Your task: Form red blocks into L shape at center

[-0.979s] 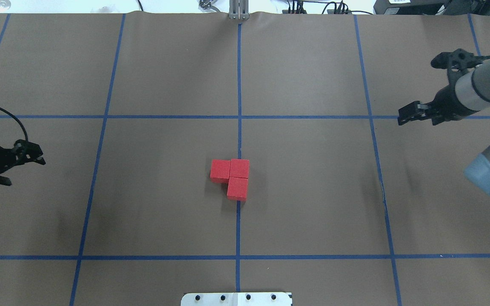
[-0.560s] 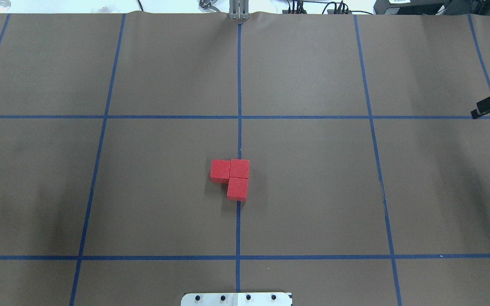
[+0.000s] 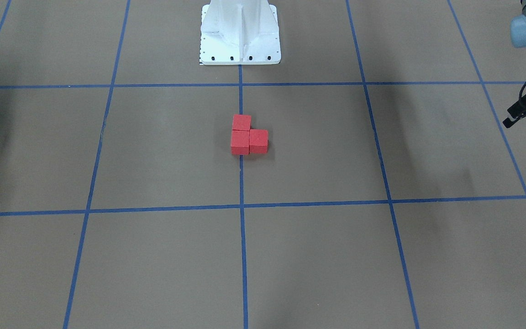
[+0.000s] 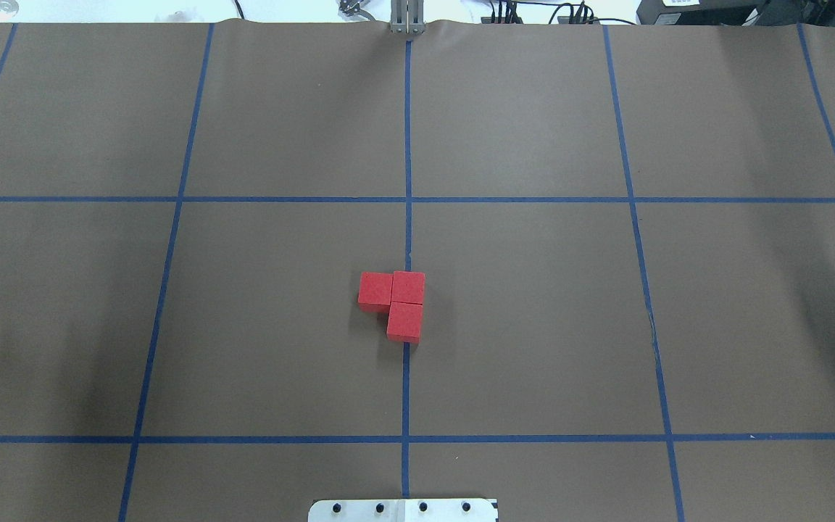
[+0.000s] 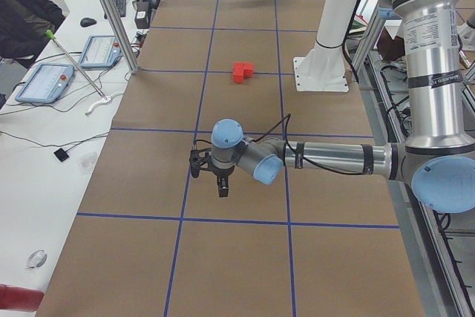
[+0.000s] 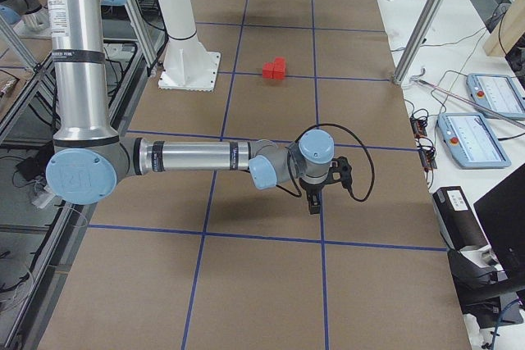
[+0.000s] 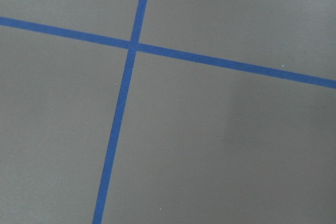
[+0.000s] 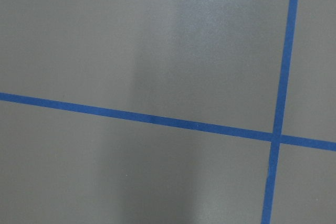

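Three red blocks (image 4: 408,288) sit bang in the middle of the worktop (image 4: 533,326), well apart from every edge, and they make an L. Two lie side by side and the third is tucked against one of them on the side toward the robot's base plate (image 4: 403,510). All three touch, flat on the brown paper, and the corner block sits right on the blue tape line (image 4: 407,145) running from the base plate to the far edge.

Out at the worktop's left-hand end edge hangs the left claw (image 3: 521,122), well apart from the blocks. In the front-facing view its two dark fingers stand apart with only brown worktop between them, so it is released and grips nothing.

At the opposite end, near the right-hand edge, the right claw (image 6: 314,205) hovers above the paper on an outstretched arm. The overhead view catches only a black sliver of it, but it is released.

Both wrist views show brown paper and crossing blue tape.
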Robot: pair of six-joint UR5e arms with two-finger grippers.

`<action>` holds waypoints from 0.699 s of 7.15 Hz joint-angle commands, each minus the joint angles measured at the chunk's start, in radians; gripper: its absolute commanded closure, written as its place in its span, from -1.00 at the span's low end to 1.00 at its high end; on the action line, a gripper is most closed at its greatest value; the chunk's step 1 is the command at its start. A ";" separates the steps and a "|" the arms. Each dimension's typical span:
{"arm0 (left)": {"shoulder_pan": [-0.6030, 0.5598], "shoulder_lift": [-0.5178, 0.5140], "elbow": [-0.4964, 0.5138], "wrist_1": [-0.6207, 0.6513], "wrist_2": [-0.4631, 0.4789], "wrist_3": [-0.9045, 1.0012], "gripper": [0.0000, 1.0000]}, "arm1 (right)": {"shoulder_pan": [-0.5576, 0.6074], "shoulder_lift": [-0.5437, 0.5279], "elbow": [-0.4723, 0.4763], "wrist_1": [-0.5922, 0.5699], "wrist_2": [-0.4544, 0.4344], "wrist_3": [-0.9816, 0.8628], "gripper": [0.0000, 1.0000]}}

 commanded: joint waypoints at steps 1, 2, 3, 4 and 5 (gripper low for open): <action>-0.003 -0.003 -0.029 -0.001 -0.027 0.001 -1.00 | 0.000 0.001 0.001 0.001 -0.006 0.001 -1.00; -0.003 -0.001 -0.053 -0.001 -0.026 0.001 -1.00 | -0.001 0.001 -0.001 0.001 -0.014 -0.001 -1.00; -0.001 -0.004 -0.055 -0.002 -0.027 0.001 -1.00 | -0.003 0.001 -0.002 0.001 -0.018 -0.001 -1.00; -0.001 -0.004 -0.066 -0.002 -0.027 0.001 -1.00 | -0.006 0.001 -0.001 0.003 -0.030 -0.001 -1.00; 0.002 -0.004 -0.068 -0.002 -0.020 -0.002 -1.00 | -0.008 0.001 -0.001 0.001 -0.043 0.001 -1.00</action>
